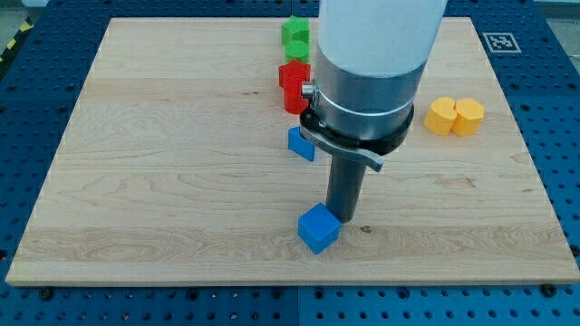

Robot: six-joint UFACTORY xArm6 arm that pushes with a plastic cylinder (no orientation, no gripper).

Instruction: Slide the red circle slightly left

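— So, where's the red block [293, 87]?

— Near the view's top, just left of my arm's housing, which hides its right side (I can't confirm it's round). A green block [295, 38] sits above it, a blue piece [302, 143] below.

— And your tip [342, 220]?

— Well below, touching the blue cube [318, 228]. It's a bare rod, nothing to open or close. It needs to get to the red block's right to push left.

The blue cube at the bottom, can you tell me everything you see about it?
The blue cube is a small, solid-looking block with a matte bright-blue finish and crisp edges. It sits flat on the wooden board, turned so a corner faces the view's bottom. It lies near the board's bottom edge, a little right of centre. My tip stands right beside it on the view's right, touching or nearly touching.
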